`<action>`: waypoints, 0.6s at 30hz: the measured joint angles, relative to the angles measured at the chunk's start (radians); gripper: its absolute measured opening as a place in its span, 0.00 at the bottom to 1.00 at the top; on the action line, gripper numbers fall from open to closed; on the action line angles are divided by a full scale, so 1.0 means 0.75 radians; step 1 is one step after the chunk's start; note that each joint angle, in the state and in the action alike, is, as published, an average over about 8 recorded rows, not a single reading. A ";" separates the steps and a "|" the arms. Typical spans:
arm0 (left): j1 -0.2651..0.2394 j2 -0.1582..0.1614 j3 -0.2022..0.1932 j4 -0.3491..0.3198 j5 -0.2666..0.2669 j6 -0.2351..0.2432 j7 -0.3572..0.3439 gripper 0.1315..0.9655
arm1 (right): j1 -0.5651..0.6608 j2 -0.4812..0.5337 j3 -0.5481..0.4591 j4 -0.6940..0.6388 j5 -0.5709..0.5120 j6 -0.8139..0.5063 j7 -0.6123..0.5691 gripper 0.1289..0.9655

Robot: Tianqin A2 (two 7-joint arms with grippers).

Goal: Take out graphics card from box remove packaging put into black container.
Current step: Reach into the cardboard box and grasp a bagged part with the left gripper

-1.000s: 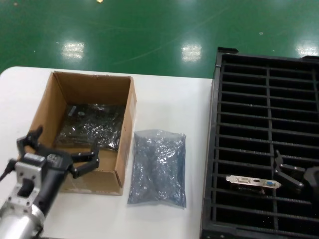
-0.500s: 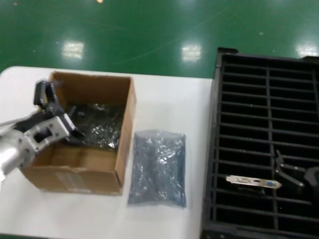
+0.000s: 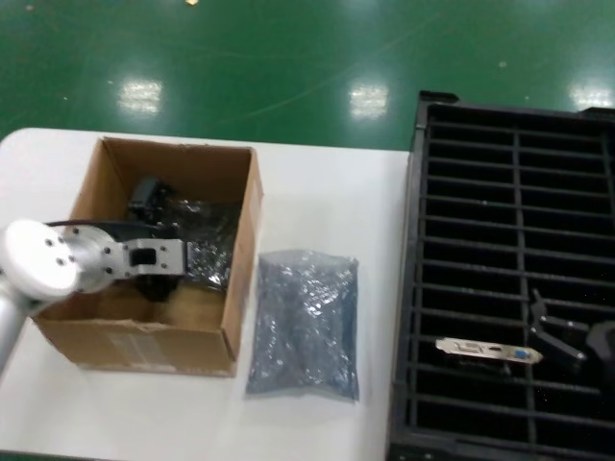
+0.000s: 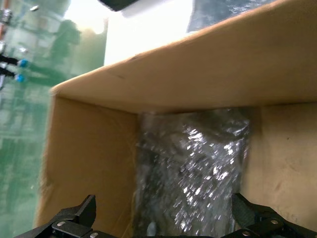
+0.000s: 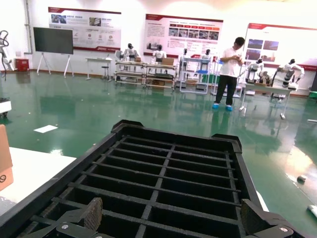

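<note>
No lettering can be made out anywhere: the wall posters (image 5: 183,33) at the back of the hall carry print too small to read, the pale label (image 3: 135,344) on the front wall of the box (image 3: 240,250) shows only faint marks, and nothing else bears writing.

bagged item in the box (image 3: 197,240): partly behind the left arm
black container (image 3: 577,240): cut off at right edge
</note>
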 joint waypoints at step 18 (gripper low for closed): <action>-0.153 0.163 0.000 0.439 -0.171 -0.062 0.532 0.94 | 0.000 0.000 0.000 0.000 0.000 0.000 0.000 1.00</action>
